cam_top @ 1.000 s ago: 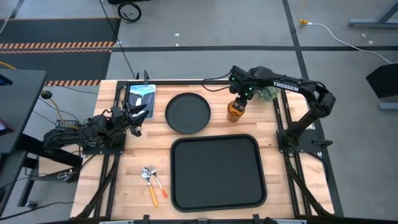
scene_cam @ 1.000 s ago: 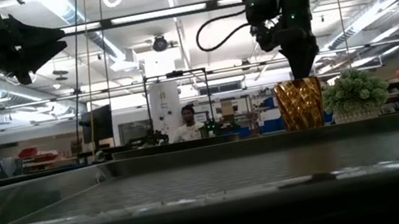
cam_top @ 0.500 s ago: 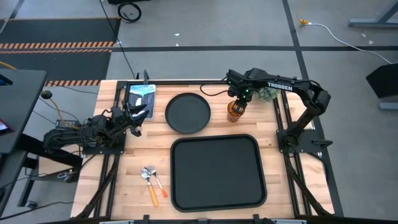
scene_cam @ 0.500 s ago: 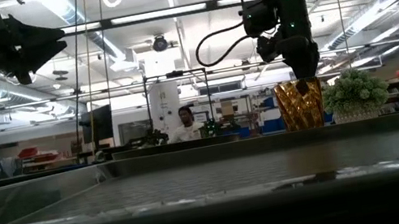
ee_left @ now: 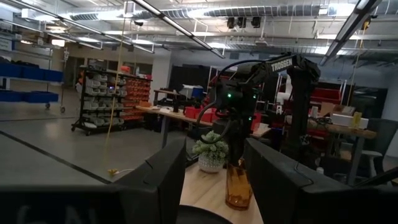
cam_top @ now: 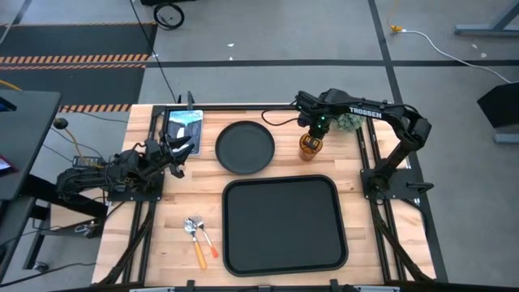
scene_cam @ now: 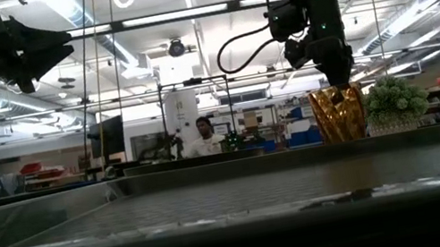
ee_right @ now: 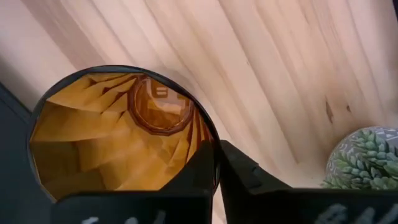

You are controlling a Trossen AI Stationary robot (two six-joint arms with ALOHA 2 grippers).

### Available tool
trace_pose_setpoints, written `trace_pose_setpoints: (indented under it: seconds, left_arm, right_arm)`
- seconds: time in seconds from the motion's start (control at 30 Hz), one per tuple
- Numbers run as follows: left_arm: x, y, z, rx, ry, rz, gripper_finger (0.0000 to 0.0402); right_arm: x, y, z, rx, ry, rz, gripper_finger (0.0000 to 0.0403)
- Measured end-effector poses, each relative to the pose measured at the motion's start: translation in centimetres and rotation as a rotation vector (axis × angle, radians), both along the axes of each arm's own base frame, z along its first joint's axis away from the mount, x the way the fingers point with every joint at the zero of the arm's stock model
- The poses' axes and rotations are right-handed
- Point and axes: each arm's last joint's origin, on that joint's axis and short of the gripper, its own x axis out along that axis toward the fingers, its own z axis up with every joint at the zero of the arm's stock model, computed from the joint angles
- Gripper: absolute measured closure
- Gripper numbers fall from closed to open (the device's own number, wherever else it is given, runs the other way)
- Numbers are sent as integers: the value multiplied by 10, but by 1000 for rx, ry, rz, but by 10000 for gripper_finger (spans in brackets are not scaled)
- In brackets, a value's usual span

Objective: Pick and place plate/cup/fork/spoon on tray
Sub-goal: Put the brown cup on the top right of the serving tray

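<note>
Cup (cam_top: 309,147), upper right of centre between plate (cam_top: 245,147) and table edge, rim pinched by right gripper (cam_top: 312,134); tray (cam_top: 281,224) below.

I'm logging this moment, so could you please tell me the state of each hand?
Left hand: open, empty, parked at the table's left side.
Right hand: shut on the cup, pinching its rim.

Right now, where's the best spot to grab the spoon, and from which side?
Probably the spoon by its yellow-orange handle, coming straight down from above. It lies flat on the table beside the fork, left of the tray; fingers should straddle the handle's width, clear of the fork.
</note>
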Motion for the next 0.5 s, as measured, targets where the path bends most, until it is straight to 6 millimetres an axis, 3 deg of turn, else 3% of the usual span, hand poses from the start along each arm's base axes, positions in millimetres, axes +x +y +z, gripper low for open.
trace_pose_setpoints:
  seconds: [0.23, 0.5]
  left_arm:
    - [0, 0, 0, 0, 0, 0, 230]
    - [0, 0, 0, -1, 0, 0, 230]
  right_arm:
    - [-1, 2, 4, 33, 11, 29, 385]
    - [7, 9, 32, 52, -30, 92, 390]
